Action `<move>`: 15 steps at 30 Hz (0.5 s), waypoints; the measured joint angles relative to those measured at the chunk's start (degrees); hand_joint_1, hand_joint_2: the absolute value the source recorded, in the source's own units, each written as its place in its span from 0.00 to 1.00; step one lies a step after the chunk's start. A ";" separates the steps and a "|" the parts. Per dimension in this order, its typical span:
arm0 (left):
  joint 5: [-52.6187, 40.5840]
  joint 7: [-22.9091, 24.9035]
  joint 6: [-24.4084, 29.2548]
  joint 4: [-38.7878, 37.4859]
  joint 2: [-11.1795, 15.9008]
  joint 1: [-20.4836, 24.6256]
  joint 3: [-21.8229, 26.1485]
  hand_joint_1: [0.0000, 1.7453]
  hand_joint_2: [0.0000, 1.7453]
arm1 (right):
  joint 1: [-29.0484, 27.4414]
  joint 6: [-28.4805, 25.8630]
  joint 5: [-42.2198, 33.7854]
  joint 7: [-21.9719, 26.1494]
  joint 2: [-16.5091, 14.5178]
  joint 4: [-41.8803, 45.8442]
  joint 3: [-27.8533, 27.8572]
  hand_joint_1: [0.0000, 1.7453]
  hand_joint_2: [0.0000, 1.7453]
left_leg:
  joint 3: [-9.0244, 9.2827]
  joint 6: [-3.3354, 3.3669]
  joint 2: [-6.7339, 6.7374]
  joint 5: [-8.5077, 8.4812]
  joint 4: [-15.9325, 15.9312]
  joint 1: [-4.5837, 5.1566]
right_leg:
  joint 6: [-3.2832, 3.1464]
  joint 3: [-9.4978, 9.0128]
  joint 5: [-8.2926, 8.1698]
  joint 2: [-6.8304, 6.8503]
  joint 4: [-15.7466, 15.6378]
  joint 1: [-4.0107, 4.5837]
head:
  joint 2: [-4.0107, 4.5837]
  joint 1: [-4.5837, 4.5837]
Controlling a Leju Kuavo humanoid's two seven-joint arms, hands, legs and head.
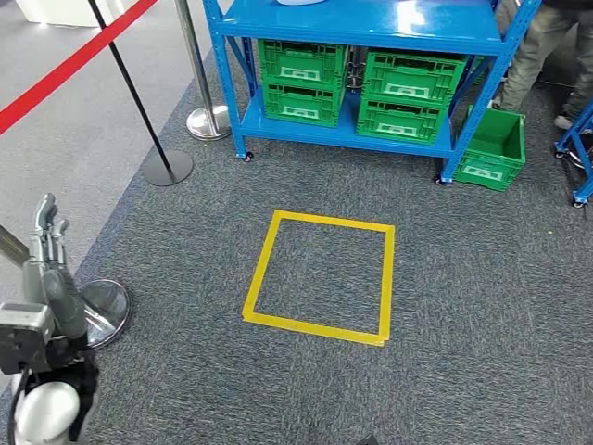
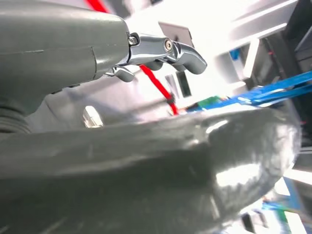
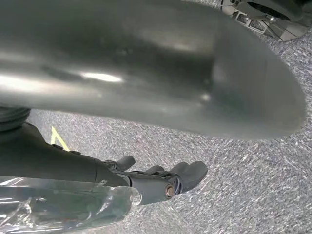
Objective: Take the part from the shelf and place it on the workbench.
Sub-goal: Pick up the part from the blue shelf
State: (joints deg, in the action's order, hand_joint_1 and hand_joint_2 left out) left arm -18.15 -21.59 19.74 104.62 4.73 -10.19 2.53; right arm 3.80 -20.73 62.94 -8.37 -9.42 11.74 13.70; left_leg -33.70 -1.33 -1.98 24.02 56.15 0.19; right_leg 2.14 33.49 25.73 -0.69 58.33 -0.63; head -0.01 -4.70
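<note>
No writing can be read. The white labels on the green crates are too small to make out.

In the head view, a blue steel shelf rack (image 1: 349, 32) stands at the far side of the grey carpet (image 1: 475, 315). Its lower tier holds four green plastic crates in two stacks of two, a left stack (image 1: 302, 82) and a right stack (image 1: 411, 95). A fifth green crate (image 1: 498, 148) sits tilted on the floor just beside the rack's right leg. On the top tier a pale object (image 1: 300, 2) is cut off by the picture's edge, and I cannot tell whether it is the part.

One square of yellow tape (image 1: 321, 276) is stuck to the carpet in front of the rack. To the left stand a chrome barrier post (image 1: 197, 74) and a black one (image 1: 132, 93), with a red belt (image 1: 69, 63) running across. A third round chrome base (image 1: 105, 311) lies near the left hand (image 1: 49, 250). A person's legs (image 1: 538, 56) stand at the far right.

The left hand is raised and empty, its fingers (image 2: 165, 48) apart — the left wrist view shows them extended, with blurred glimpses of the red belt and the blue rack beyond.

The right wrist view shows the right hand (image 3: 147, 180) above the carpet, fingers stretched out. A piece of clear plastic wrapping (image 3: 66, 207) lies against it — whether the hand grips it, or what is inside, cannot be told.
</note>
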 joint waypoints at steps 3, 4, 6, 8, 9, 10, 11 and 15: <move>-0.60 0.63 -0.64 -0.55 0.86 0.12 2.05 0.00 0.00 | 0.01 0.02 0.04 0.03 0.00 0.00 0.19 0.00 0.00 | 0.00 0.00 0.00 0.00 0.00 0.00 | 0.00 0.00 0.00 0.00 0.00 0.00 | 0.01 0.01; -0.63 1.18 -1.27 -0.81 1.27 0.16 2.86 0.00 0.00 | 0.03 0.02 0.06 0.07 0.00 0.00 0.23 0.00 0.00 | 0.00 0.00 0.00 0.00 0.00 0.00 | 0.00 -0.01 0.00 0.01 0.00 0.00 | 0.01 0.02; 0.02 2.70 -3.09 -1.39 2.22 0.24 4.32 0.00 0.00 | 0.06 0.06 0.08 0.17 0.00 0.00 0.26 0.00 0.00 | -0.01 0.00 0.00 0.00 0.00 0.00 | 0.00 -0.01 0.00 0.00 0.00 0.00 | 0.01 0.02; 0.52 4.34 -5.02 -2.28 3.58 0.43 6.15 0.00 0.00 | 0.07 0.18 0.13 0.22 0.00 0.00 0.27 0.00 0.00 | -0.01 -0.01 0.00 0.01 0.00 0.00 | 0.00 0.00 0.00 -0.01 0.00 0.00 | 0.01 0.01; 0.44 4.98 -5.97 -2.86 4.28 0.59 7.29 0.00 0.00 | 0.07 0.26 0.17 0.24 0.00 0.00 0.28 0.00 0.00 | 0.00 -0.01 0.00 0.01 0.00 0.00 | 0.00 0.01 0.00 -0.01 0.00 0.01 | 0.01 0.01; 0.30 5.36 -6.84 -3.47 4.93 0.76 8.40 0.00 0.00 | 0.08 0.30 0.21 0.24 0.00 0.00 0.28 0.00 0.00 | 0.00 -0.01 0.00 0.01 0.00 0.00 | -0.01 0.01 0.01 -0.01 0.00 0.01 | 0.01 0.01; 0.05 5.64 -7.64 -4.08 5.44 0.92 9.47 0.00 0.00 | 0.10 0.33 0.25 0.24 0.00 0.00 0.29 0.00 0.00 | 0.00 -0.01 0.00 0.01 0.00 0.00 | -0.02 0.01 0.02 0.00 0.00 0.01 | 0.01 0.01; -3.71 10.07 -10.06 -7.20 8.05 1.94 12.48 0.00 0.00 | 0.17 0.93 0.71 0.15 0.00 0.00 0.31 0.00 0.00 | 0.00 -0.02 0.00 0.01 0.00 -0.01 | -0.05 0.01 0.03 0.00 0.00 0.03 | 0.01 0.01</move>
State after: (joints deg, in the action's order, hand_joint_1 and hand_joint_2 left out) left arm -21.86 -11.52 9.68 97.42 12.78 -8.26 15.01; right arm 3.97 -19.80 63.65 -8.22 -9.42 11.74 14.01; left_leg -33.70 -1.35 -1.98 24.03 56.15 0.18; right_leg 2.08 33.50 25.76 -0.70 58.33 -0.60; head 0.00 -4.69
